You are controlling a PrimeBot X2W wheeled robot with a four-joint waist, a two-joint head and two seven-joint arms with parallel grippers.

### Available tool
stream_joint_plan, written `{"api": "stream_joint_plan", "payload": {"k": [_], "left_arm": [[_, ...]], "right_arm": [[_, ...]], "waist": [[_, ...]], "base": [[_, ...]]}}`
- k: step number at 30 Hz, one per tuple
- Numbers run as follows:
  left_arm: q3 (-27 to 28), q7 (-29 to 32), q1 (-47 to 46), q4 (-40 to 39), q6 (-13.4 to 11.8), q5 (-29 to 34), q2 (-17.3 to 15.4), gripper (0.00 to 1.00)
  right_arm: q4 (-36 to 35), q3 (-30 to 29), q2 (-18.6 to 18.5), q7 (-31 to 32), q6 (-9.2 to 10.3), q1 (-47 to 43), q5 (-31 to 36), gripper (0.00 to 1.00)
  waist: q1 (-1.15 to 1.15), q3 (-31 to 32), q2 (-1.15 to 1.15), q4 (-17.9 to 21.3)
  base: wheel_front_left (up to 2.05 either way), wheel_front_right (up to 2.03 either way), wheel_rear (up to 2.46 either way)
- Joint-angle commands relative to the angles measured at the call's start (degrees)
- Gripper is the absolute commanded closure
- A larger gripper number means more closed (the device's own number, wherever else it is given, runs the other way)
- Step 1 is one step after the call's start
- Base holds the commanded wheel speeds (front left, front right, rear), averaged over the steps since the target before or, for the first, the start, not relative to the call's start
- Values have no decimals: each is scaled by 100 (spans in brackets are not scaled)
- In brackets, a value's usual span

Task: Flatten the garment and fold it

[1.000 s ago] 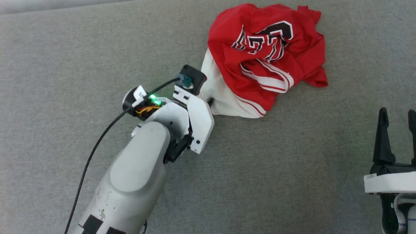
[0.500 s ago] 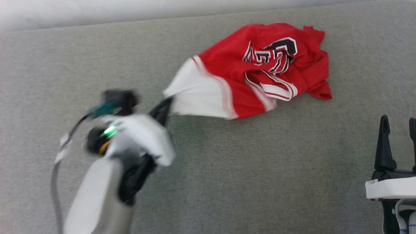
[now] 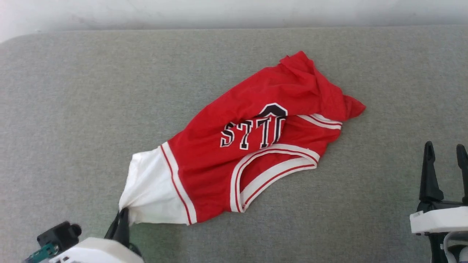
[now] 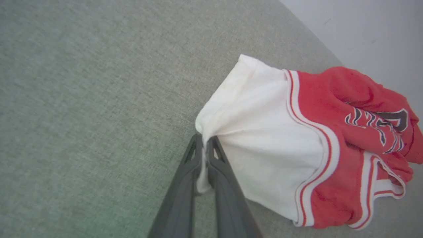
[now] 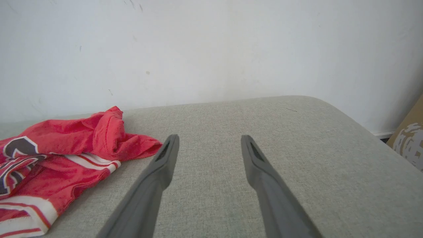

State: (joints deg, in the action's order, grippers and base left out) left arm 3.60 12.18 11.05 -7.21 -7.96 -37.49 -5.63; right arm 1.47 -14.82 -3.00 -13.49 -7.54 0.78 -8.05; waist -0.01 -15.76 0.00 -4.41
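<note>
The garment [image 3: 219, 171], soft red jersey knit with striped trim, lies rumpled and drawn out diagonally across the middle of the grey woven surface [image 3: 73, 109], its white sleeve [image 3: 153, 190] near-left and a bunched red end far-right; its black lettering [image 3: 252, 133] is creased, partly folded under and hard to read; the left gripper [image 4: 205, 140] is clamped on the sleeve's near corner, its body cut off at the near edge; the right gripper [image 5: 210, 140], fingers apart, sits well right over bare weave; a pale wall [image 5: 211, 49] bounds the far edge.

Grey woven surface [image 3: 65, 109] stretches wide, plain white wall [image 5: 211, 46] behind (faintly scuffed), cardboard box [image 5: 409, 138] beside it.
</note>
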Motion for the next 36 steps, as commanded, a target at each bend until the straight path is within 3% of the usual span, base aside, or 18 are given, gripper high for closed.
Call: {"api": "stream_joint_plan", "payload": {"k": [1, 7, 10, 12, 16, 22, 29, 36], "left_arm": [[-67, -159, -189, -48, 147, -36, 29, 0], [-224, -1571, -984, -482, 906, 260, 53, 0], [-267, -2410, -1206, -507, 1019, 961, -66, 0], [-309, -2628, -1237, -458, 923, 1637, -175, 0], [-415, -2710, -1147, -214, 776, 2319, -98, 0], [-354, -2716, -1112, -138, 851, 2378, 132, 0], [-329, -2717, -1281, -4, 980, 2322, 244, 0], [-468, -2717, -1433, 149, 970, 2126, 272, 0]], "right_arm": [[-32, 3, 13, 30, 5, -28, 43, 0], [-47, 93, 13, 105, 5, 14, 85, 0], [-26, 159, 13, 108, 5, -20, 52, 0], [-5, 175, 13, 103, 5, -62, 16, 0], [13, 201, 13, 89, 5, -140, -23, 0], [-253, 535, 13, 405, 5, -72, 181, 0], [-532, 1292, 13, 1822, 5, 287, 345, 0], [-190, 1420, 2, 3134, 5, 774, 328, 0]], "waist": [[1, 45, 0, -80], [1, 162, 0, -71], [1, 234, 0, 31], [1, 275, 0, 112], [1, 309, 0, 216], [1, 178, 0, 138], [1, -55, 0, -199], [1, -274, 0, -603]], "base": [[0, 0, 0], [0, 0, 0], [0, 0, 0], [0, 0, 0], [0, 0, 0], [0, 0, 0], [0, 0, 0], [0, 0, 0]]}}
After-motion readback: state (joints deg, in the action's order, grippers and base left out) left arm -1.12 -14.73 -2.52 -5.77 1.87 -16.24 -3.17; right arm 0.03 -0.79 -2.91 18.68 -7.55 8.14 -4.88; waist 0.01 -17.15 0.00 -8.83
